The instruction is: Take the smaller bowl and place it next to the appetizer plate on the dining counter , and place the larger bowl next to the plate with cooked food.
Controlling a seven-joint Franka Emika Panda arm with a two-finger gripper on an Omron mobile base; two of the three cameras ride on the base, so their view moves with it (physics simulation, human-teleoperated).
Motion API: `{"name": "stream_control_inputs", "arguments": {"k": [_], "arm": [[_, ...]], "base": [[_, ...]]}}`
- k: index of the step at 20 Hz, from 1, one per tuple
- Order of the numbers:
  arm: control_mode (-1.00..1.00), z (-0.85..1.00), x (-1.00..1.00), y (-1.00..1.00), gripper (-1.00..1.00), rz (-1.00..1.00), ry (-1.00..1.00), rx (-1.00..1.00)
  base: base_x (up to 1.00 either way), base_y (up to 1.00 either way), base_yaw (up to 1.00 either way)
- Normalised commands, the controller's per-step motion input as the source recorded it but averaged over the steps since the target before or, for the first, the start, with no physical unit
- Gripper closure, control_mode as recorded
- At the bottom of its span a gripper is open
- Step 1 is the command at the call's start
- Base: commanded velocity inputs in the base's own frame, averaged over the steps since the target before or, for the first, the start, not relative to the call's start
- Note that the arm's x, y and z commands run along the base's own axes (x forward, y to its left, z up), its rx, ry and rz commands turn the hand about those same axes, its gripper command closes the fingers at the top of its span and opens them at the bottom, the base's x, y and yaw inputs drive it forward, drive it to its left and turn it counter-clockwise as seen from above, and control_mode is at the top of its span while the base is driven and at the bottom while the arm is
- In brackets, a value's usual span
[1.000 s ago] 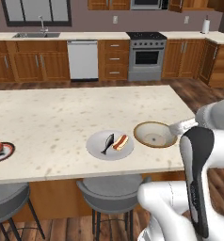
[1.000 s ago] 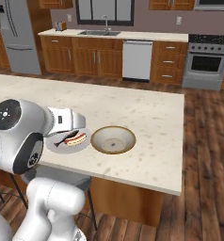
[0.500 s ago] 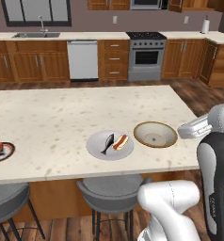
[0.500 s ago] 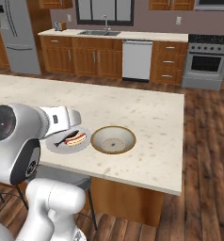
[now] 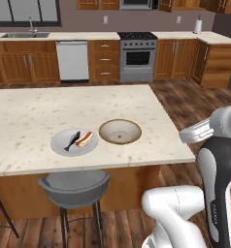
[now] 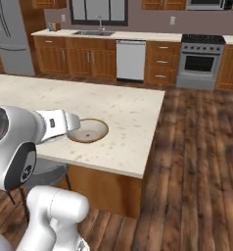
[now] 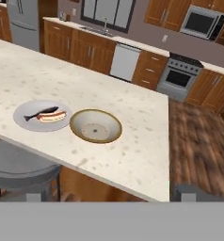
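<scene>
Sitting beside the grey plate (image 5: pixel 74 142) near the tabletop's (image 5: pixel 35 109) front edge: cream bowl (image 5: pixel 120 131), placed; fingers wide, empty.

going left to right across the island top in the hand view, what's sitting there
plate with cooked food → larger bowl, the two rims nearly touching, then bare dining counter out to its right edge.
</scene>
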Motion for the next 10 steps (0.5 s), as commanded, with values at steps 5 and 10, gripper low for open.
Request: {"name": "stream_control_inputs", "arguments": {"k": [5,10], "arm": [[1.00,0.00,0.00,0.00,-1.00,0.00,0.00,0.00],[1.00,0.00,0.00,0.00,-1.00,0.00,0.00,0.00]], "base": [[0.09,-1.00,-0.20],[0.59,-1.00,-0.23]]}}
